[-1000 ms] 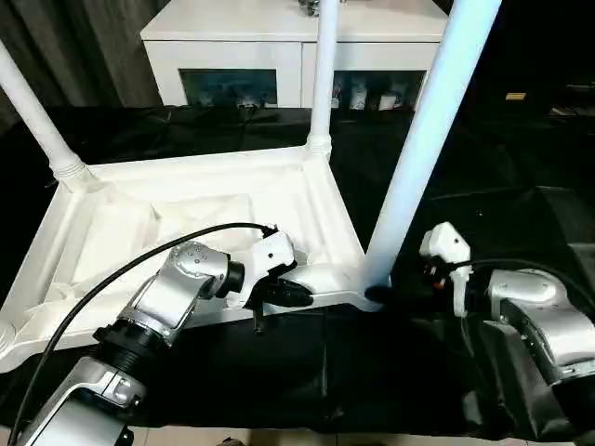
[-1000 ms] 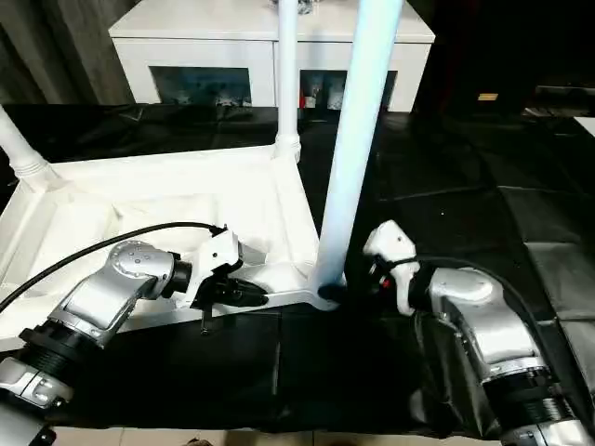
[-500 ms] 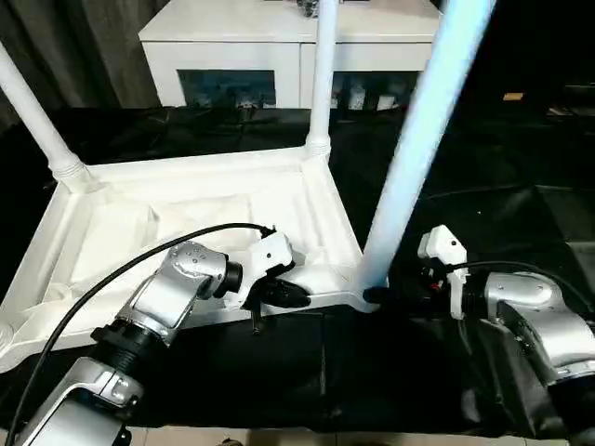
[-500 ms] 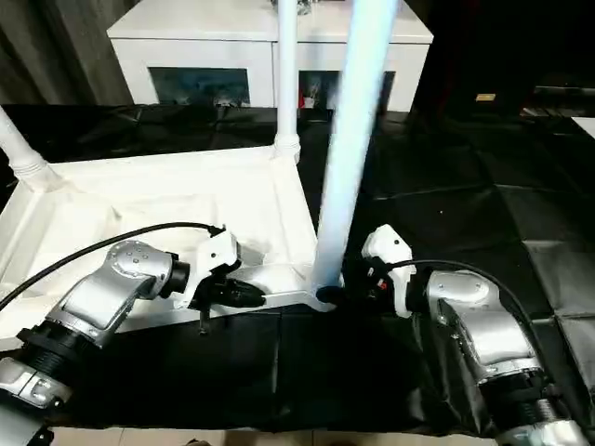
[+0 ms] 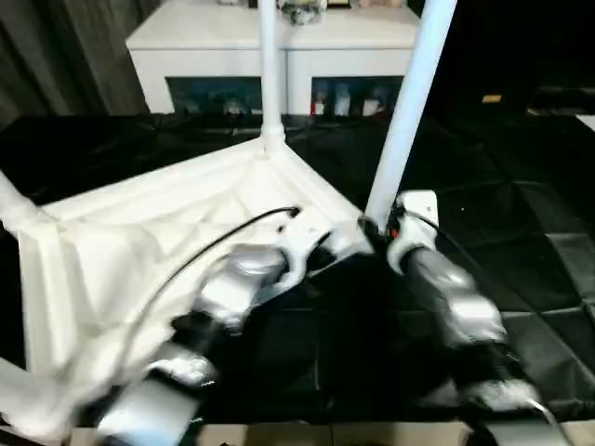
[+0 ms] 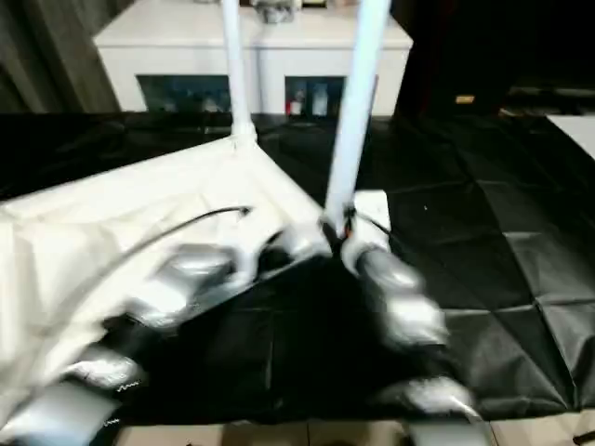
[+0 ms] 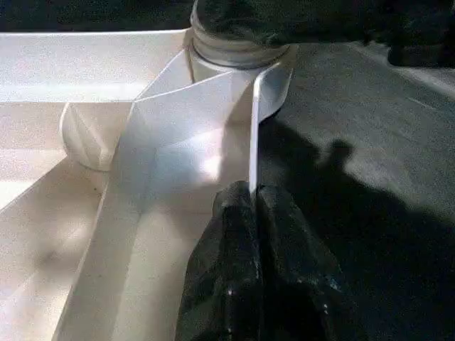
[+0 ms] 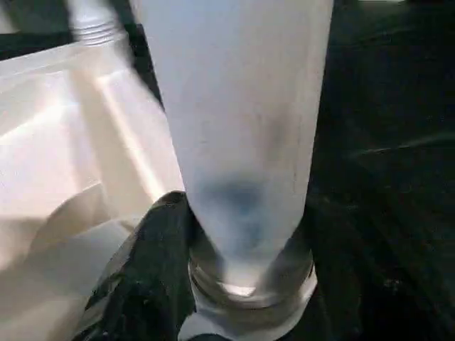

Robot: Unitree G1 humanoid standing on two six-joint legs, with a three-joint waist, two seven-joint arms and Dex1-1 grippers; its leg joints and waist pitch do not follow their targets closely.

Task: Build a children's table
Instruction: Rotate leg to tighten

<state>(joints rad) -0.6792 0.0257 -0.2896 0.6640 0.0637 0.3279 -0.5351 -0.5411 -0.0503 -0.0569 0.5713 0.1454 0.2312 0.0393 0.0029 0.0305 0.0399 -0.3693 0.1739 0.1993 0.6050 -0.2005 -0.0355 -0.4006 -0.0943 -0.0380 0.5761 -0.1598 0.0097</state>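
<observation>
The children's table [image 5: 139,232] lies upside down on a black sheet [image 5: 521,232], ribbed underside up, and three of its legs can be counted standing from corner sockets: one at the corner nearest the two grippers [image 5: 409,102], one at the corner beyond them [image 5: 270,74], and a third cut off at the robot's left edge [image 5: 14,209]. The left gripper [image 7: 254,206] has its two black fingers [image 7: 227,241] clenched on the thin upright rim of the top, just short of the near corner socket. The right gripper [image 8: 234,284] sits at the foot of the near leg, one dark finger [image 8: 153,263] against the leg just above its socket; whether the pair grips the leg or merely brackets it cannot be told. Behind the top stands one white cabinet [image 5: 279,46] with dark glass openings.
</observation>
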